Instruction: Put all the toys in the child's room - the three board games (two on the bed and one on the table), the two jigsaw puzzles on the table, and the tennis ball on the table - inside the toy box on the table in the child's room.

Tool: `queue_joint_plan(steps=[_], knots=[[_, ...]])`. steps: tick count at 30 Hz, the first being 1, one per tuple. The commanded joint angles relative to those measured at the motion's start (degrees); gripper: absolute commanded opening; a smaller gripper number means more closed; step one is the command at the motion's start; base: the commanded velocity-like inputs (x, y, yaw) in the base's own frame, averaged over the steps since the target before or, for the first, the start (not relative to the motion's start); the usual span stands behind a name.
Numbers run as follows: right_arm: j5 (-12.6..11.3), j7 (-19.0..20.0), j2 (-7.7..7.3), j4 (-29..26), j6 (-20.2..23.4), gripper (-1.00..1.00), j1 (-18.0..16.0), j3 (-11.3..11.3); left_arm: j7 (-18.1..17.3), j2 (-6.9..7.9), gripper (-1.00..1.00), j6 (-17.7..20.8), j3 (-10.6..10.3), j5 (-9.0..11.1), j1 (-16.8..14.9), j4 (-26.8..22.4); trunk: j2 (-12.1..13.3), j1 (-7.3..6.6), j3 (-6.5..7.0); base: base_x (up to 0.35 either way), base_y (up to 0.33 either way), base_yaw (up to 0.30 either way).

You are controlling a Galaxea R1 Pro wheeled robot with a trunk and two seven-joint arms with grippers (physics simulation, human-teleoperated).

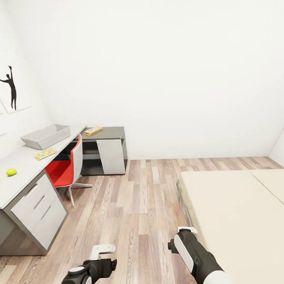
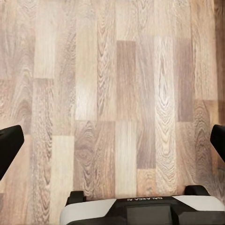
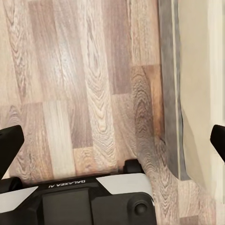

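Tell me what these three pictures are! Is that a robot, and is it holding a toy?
Yes, a robot with two arms. The big picture comes from its head; the others from cameras by each claw, looking down at the brown wooden floor. Both the left claw and the right claw are open and empty. On the long pale grey desk sit a shallow grey bin, a colourful puzzle square and a small yellow-green ball. The wide cream bed is on the right.

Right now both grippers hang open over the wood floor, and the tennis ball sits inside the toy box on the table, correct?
Not quite. In the head view the tennis ball lies on the table, outside the toy box. The rest holds: the left gripper and right gripper are open over the floor.
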Motion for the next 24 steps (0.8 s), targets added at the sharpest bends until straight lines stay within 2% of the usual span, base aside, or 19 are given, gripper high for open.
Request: queue_joint_plan(steps=[1,24], knots=[[-0.54,-0.52,0.00,-0.06,0.14,1.00,-0.05,0.10,0.09,-0.01,1.00,0.31,-0.32,0.02,-0.04,-0.07,-0.13,0.04,-0.13,0.000,-0.041,0.000],[-0.64,-0.52,0.00,-0.06,0.14,1.00,-0.02,0.10,0.20,-0.01,1.00,0.37,-0.86,0.02,-0.04,-0.04,-0.13,0.04,-0.13,0.000,-0.005,0.000]])
